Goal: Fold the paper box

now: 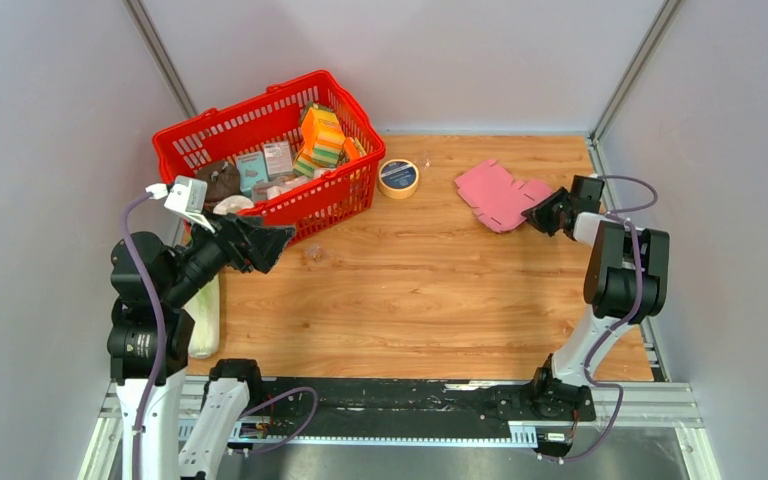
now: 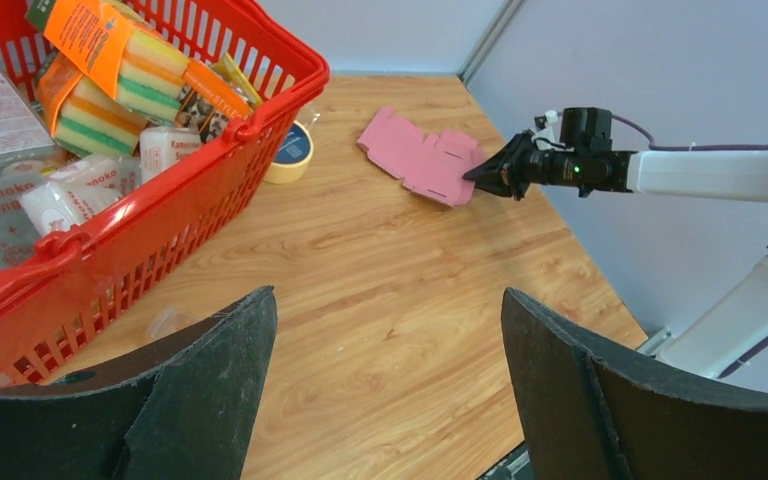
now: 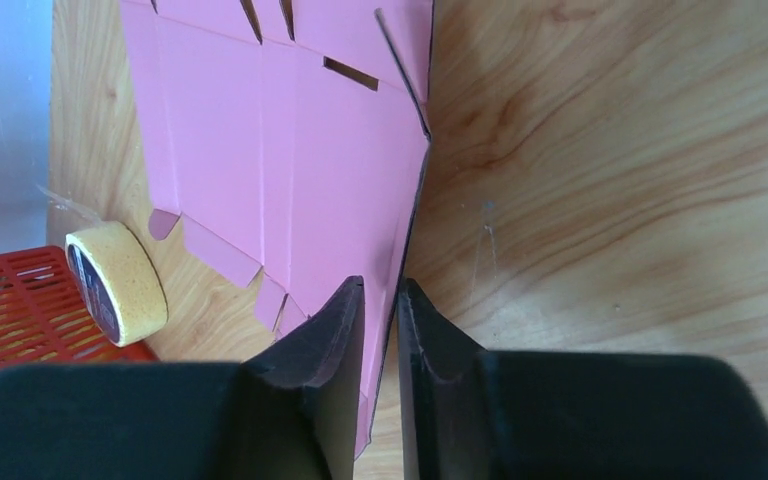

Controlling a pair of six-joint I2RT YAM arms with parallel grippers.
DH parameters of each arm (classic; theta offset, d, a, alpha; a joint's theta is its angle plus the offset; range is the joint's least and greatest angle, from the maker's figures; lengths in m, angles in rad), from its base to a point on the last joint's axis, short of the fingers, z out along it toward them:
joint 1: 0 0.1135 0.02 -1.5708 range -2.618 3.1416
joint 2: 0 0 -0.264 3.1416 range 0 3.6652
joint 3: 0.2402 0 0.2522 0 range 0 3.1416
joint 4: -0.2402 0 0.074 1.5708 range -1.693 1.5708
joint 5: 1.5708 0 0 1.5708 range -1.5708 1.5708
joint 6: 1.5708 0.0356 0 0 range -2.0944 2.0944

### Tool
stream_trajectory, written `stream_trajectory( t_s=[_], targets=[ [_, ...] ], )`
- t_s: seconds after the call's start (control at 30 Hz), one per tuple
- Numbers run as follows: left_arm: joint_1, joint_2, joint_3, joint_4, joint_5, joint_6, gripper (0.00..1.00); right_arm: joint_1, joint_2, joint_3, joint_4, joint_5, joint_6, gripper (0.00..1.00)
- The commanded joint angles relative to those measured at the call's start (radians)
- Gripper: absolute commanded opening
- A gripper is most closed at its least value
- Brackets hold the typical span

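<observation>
1. Firstly, the paper box (image 1: 498,193): a flat pink notched cut-out, not yet folded, lying at the far right of the table (image 1: 410,300). Its near right edge appears raised slightly off the wood.
2. Right gripper (image 3: 380,290): it reaches in from the right. The jaws stand almost pressed together astride that near right edge, with a thin slit between them. Whether the pads already bite the card cannot be told.
3. Risk, grip: the hold sits at the very margin of one panel. Thin card would likely slip free, or crease away from its score lines, if lifted by this point alone.
4. Risk, shift: nothing pins the far side of the sheet. A pull would probably slide the whole cut-out across the wood rather than bend a panel.
5. Left gripper (image 2: 385,300): spread wide and empty, over the near left of the table, well apart from the card. A one-handed fold seems likelier to spring back.
6. Basket (image 1: 245,103): red plastic, at the far left. It holds orange-and-green striped sponge packs (image 1: 320,135), small teal and grey cartons (image 1: 265,165), and other wrapped goods too crowded to name.
7. Tape roll (image 1: 398,177): it lies on the wood just beside the basket, between the basket and the card, inside no container.
</observation>
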State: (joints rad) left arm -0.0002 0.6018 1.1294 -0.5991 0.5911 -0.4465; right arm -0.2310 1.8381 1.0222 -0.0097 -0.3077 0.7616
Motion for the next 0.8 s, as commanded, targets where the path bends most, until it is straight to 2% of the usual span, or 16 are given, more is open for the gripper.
stream_trajectory(
  t_s=[0.0, 0.03, 0.07, 0.13, 0.3, 0.47, 0.6, 0.7, 0.73, 0.77],
  targets=[
    [0.003, 0.003, -0.016, 0.041, 0.033, -0.009, 0.90, 0.012, 0.010, 0.064, 0.024, 0.013, -0.036, 0.16],
    [0.003, 0.004, -0.017, 0.042, 0.038, -0.011, 0.90, 0.013, 0.012, 0.070, 0.013, 0.016, -0.044, 0.12],
    [0.003, 0.004, -0.022, 0.042, 0.039, -0.012, 0.90, 0.015, 0.013, 0.088, -0.021, 0.012, -0.054, 0.04],
    [0.003, 0.006, -0.026, 0.047, 0.042, -0.017, 0.89, 0.019, -0.002, 0.098, -0.071, 0.004, -0.094, 0.00],
    [-0.085, 0.082, -0.016, 0.046, 0.072, -0.026, 0.85, 0.068, -0.146, 0.128, -0.240, 0.045, -0.240, 0.00],
    [-0.297, 0.174, 0.085, -0.059, -0.078, 0.084, 0.83, 0.114, -0.299, 0.203, -0.531, 0.151, -0.399, 0.00],
    [-0.380, 0.243, 0.122, -0.027, -0.111, 0.129, 0.83, 0.154, -0.394, 0.306, -0.751, 0.220, -0.531, 0.00],
    [-0.417, 0.297, 0.132, 0.041, -0.106, 0.135, 0.81, 0.270, -0.450, 0.352, -0.874, 0.258, -0.652, 0.00],
    [-0.432, 0.309, 0.129, 0.062, -0.094, 0.129, 0.77, 0.341, -0.457, 0.357, -0.915, 0.290, -0.686, 0.00],
    [-0.438, 0.322, 0.127, 0.103, -0.083, 0.121, 0.70, 0.375, -0.476, 0.358, -0.929, 0.304, -0.708, 0.00]
  ],
)
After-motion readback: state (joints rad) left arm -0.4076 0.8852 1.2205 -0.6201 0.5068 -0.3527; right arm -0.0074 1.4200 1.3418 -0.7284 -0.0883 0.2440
